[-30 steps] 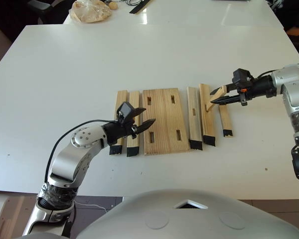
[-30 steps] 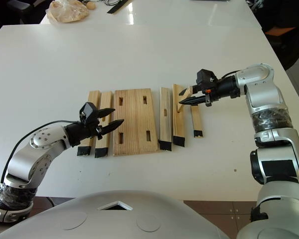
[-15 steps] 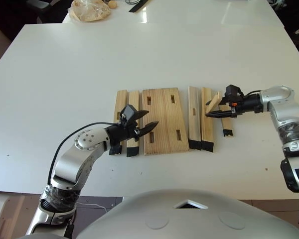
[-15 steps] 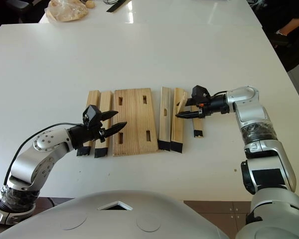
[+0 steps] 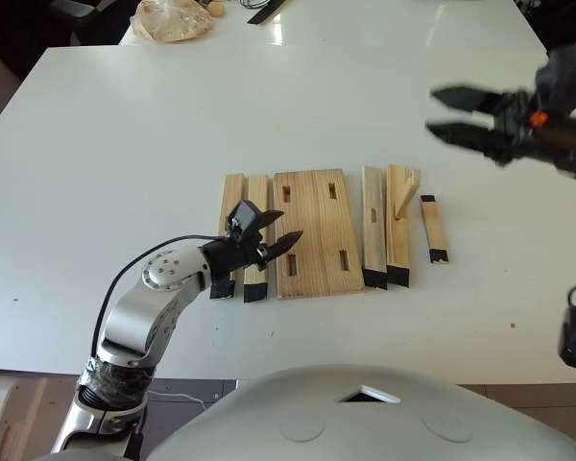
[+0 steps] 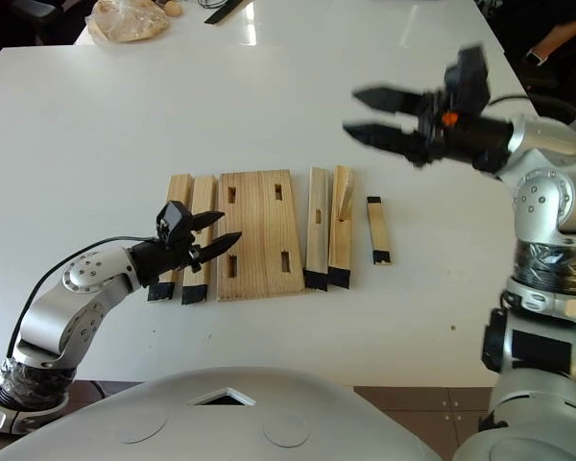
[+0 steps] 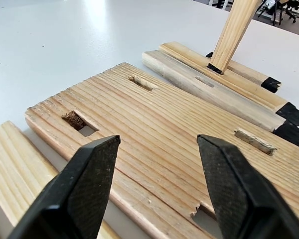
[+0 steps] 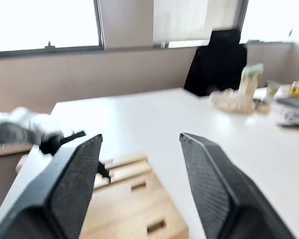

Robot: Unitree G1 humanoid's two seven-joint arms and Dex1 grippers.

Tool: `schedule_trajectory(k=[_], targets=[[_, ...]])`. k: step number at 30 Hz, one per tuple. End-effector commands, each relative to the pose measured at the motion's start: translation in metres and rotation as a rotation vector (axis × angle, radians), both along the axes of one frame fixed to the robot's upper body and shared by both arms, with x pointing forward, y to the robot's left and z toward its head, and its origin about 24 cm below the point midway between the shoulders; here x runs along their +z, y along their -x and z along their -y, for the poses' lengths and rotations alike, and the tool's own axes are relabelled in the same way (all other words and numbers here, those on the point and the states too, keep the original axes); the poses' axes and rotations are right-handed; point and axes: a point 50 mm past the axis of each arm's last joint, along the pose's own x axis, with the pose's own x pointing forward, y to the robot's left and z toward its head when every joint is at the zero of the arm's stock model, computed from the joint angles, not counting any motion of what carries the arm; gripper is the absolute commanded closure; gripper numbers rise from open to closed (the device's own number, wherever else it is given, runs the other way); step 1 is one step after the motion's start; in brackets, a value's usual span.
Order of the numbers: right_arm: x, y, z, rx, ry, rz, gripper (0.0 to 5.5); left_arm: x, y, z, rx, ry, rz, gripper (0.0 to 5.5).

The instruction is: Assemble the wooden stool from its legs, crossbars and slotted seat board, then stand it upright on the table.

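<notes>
The slotted seat board (image 5: 313, 233) lies flat mid-table. Two legs (image 5: 245, 236) lie along its left side and two more legs (image 5: 384, 228) along its right. A short crossbar (image 5: 404, 192) stands tilted with its end in the slot of the outer right leg. Another short crossbar (image 5: 434, 230) lies flat further right. My left gripper (image 5: 276, 237) hovers open just over the board's left edge; in the left wrist view the board (image 7: 164, 129) sits below the gripper (image 7: 158, 142). My right gripper (image 5: 432, 110) is open and empty, raised high over the right-hand legs.
A bag of bread (image 5: 173, 19) and a dark object (image 5: 269, 10) sit at the table's far edge. White tabletop (image 5: 125, 125) stretches free on the left and behind the parts. The front table edge runs close below the legs' black ends.
My right gripper let go of the tilted crossbar, opened and rose up and back from the table. The crossbar stays standing in the leg. The left arm barely moved.
</notes>
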Motion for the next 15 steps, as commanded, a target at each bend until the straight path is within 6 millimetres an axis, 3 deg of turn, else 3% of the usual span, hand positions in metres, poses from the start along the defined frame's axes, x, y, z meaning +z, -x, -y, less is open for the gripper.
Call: schedule_trajectory(k=[1,3,6,15], targets=[[0.008,-0.017,-0.038,-0.076,-0.073,0.075,2.64,0.001,-0.006,0.0,0.003,-0.013,0.011,2.63],[0.013,-0.025,-0.053,-0.109,-0.118,0.095,2.64,0.001,-0.007,-0.001,0.002,-0.018,0.013,2.63],[0.02,-0.023,-0.06,-0.104,-0.135,0.125,2.64,0.001,-0.006,-0.003,-0.01,-0.028,0.009,2.63],[0.004,-0.012,-0.048,-0.122,-0.073,0.091,2.64,-0.002,-0.003,-0.006,-0.001,-0.036,0.001,2.63]])
